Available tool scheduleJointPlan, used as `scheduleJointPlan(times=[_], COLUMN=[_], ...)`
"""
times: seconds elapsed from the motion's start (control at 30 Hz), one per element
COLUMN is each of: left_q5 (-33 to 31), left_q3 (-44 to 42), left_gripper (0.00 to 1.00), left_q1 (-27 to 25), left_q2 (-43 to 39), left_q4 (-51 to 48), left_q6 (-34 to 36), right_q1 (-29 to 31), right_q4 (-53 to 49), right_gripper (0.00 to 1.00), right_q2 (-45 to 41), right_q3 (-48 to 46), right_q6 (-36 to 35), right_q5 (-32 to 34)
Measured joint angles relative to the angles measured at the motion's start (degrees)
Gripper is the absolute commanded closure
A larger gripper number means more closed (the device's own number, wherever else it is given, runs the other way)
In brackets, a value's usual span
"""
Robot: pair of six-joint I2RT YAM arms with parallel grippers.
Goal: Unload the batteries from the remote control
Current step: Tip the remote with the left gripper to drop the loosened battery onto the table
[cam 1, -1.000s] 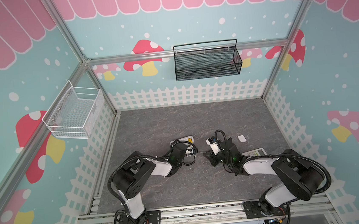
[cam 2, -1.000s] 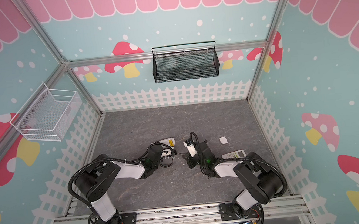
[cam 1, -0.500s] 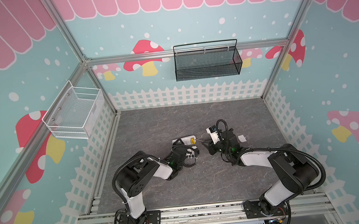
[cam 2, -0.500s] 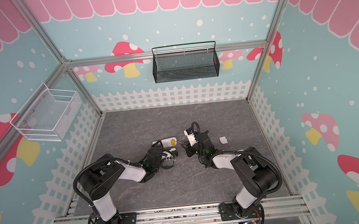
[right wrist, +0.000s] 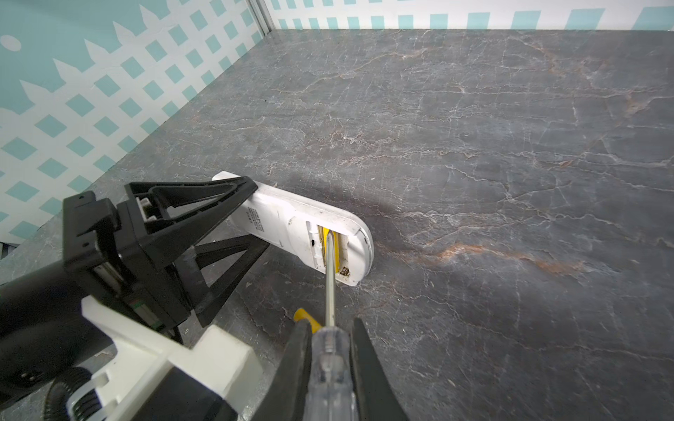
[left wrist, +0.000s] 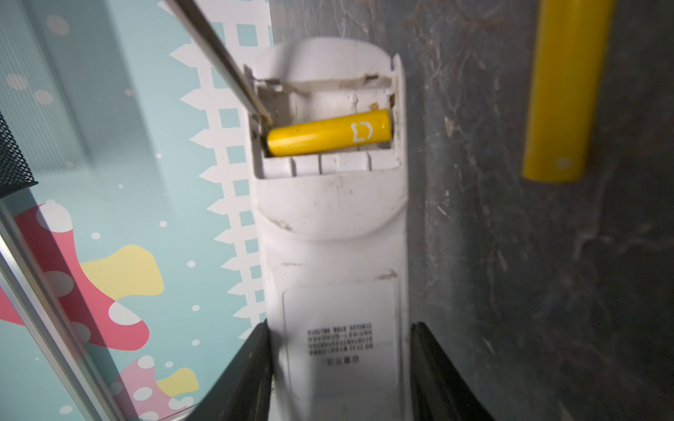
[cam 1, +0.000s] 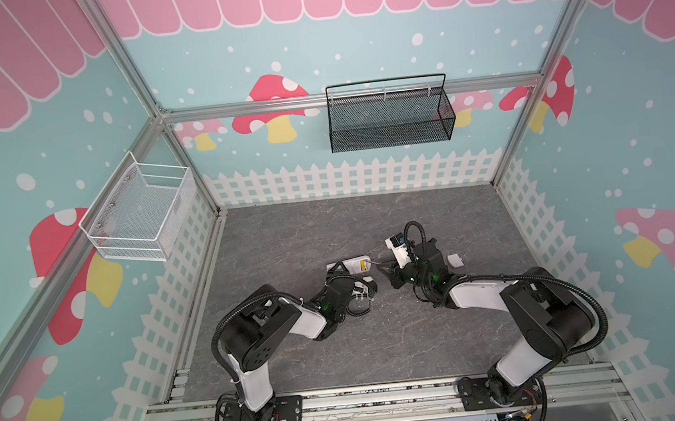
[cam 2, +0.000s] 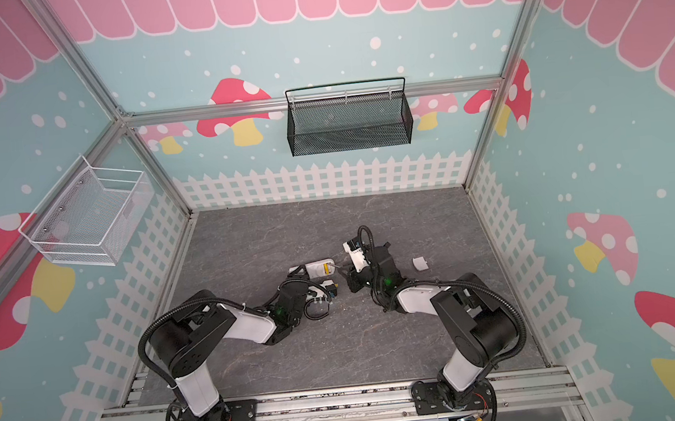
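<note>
left gripper clamps remote on surface as a brace, right gripper pinches screwdriver, tip at the end of the seated yellow battery to pry it; loose yellow battery lies alongside.
</note>
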Motion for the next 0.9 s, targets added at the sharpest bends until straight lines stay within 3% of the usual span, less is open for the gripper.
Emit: scheduleJointPlan(times=[0.17, 0.3, 0.5, 0.7, 0.9], left_q5=[-0.1, -0.2, 0.8, 6.1, 13.0], left_q3=[0.1, 1.0, 5.3, 12.6, 20.9], left_gripper=[1.00, 1.00, 1.00, 1.00, 1.00], left_q1=[0.0, 0.4, 2.0, 8.7, 16.2], left_q2=[-0.1, -1.6, -9.3, -14.7, -20.2], left_q4=[-0.6, -5.2, -21.2, -44.7, -56.0], left_q6=[-0.4, -2.2, -8.5, -21.7, -35.2], right_q1=[0.0, -1.0, -1.3, 1.6, 5.4], right_q4=[-1.5, -3.6, -13.7, -27.9, -46.4], right_gripper=[1.00, 1.00, 1.00, 1.00, 1.00], right_q2=[-2.0, -9.6, -19.3, -28.4, -23.8], right_q3=[-1.1, -4.0, -4.3, -2.8, -2.8], right_q6=[-0.2, -0.3, -4.4, -8.0, -7.5], right_q5=[0.2, -0.7, -11.1, -17.4, -17.4])
